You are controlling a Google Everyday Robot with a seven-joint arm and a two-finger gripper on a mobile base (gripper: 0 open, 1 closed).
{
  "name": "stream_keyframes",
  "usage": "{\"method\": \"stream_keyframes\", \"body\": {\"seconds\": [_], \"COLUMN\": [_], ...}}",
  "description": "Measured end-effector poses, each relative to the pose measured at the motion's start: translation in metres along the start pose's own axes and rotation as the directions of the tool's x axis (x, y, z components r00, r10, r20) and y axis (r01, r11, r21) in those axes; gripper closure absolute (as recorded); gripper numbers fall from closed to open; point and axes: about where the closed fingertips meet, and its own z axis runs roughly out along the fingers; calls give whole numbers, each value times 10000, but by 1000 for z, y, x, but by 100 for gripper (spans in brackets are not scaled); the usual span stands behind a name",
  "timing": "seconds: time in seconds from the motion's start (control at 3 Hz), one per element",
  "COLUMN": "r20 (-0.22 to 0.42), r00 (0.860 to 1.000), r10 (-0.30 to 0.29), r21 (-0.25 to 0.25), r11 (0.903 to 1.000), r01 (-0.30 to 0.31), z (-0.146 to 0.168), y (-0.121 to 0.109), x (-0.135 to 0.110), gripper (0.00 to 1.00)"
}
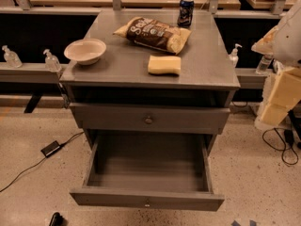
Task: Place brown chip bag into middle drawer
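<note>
The brown chip bag (154, 33) lies on the grey cabinet top (117, 65), toward the back, with tan-yellow ends and white lettering. The middle drawer (148, 197) is pulled out wide at the cabinet's front; its tray is empty and has a tiny knob on its front. My gripper (280, 99) shows as cream blocks at the right edge of the view, beside the cabinet's right side, above the top's level and far from the bag. Nothing shows in it.
A yellow sponge (164, 64), a white bowl (85, 50) and a dark can (186, 11) also sit on the top. A closed drawer front with a larger round knob (148, 119) sits above the open drawer. Cables and a power brick (50, 148) lie on the floor at left.
</note>
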Motion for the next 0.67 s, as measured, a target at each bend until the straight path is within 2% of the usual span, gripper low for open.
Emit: {"method": "stream_keyframes", "body": {"seconds": [0.33,0.67], "r20": [0,194], "r00": [10000,9993], "r10": [0,-321], "r21": [0,432], "r11": [10000,9986], "r01": [0,312], "z": [0,-1], "y": [0,-37], "x": [0,-7], "gripper": [0,0]}}
